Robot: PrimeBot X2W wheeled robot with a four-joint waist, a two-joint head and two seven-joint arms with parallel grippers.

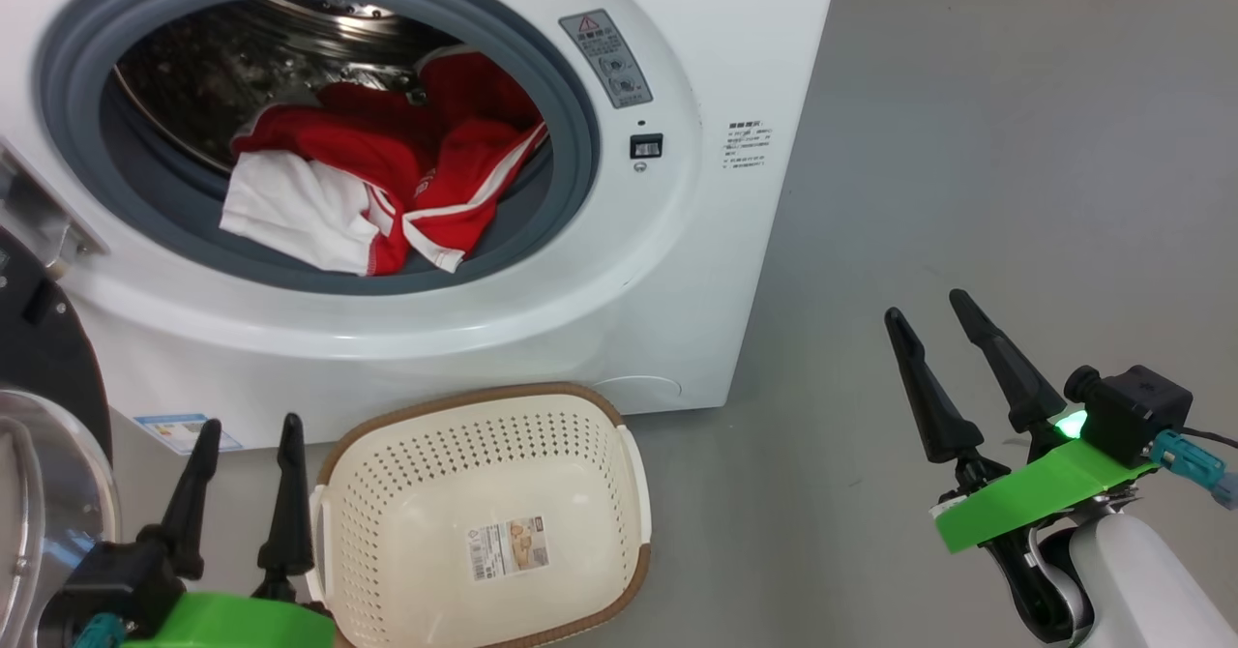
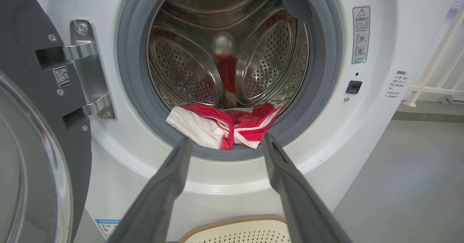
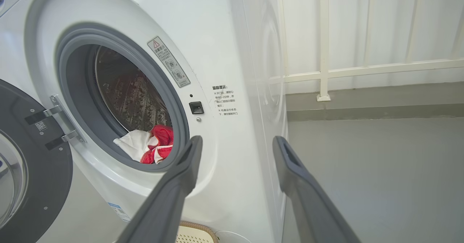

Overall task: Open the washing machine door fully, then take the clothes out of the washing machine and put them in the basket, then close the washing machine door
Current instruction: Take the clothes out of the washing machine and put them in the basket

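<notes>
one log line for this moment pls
washing machine door: open | clothes: in drum | basket: on floor, no clothes in | left gripper: open, holding nothing | right gripper: open, holding nothing

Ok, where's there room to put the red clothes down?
The basket is bare inside, but for a paper label. The grey floor right of the washing machine is open. It's crowded at the mouth of the drum, where the clothes pile, and by the open door.

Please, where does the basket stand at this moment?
In the head view the basket stands on the floor just before the washing machine, below its open mouth and close to the right of the left pincer.
</notes>
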